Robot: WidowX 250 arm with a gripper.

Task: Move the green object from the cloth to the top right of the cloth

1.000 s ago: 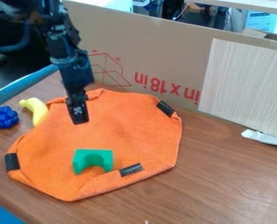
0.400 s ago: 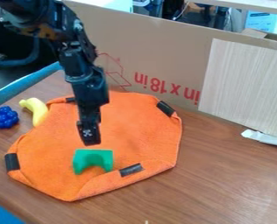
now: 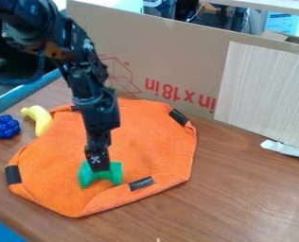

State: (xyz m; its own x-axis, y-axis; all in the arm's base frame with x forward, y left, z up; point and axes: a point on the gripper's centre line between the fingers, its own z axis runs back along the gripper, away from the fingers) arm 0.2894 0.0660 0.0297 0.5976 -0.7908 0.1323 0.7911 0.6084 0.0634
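I came down to the green block (image 3: 116, 175)

I am the black gripper (image 3: 99, 167), and I am lower now than I was a little bit ago. Then my tip was just above the green block in the camera view. Now it covers the middle of the block's top edge. I can't tell if we touch. I also can't tell if my jaws are spread, pressed together or pinching it.

The green block has not moved. It sits on the near part of the orange cloth (image 3: 149, 137), left of the black patch (image 3: 141, 183) on the near edge. It looks like a little bridge. Its long way goes left to right across the view, and its gap and two legs point to the near side.
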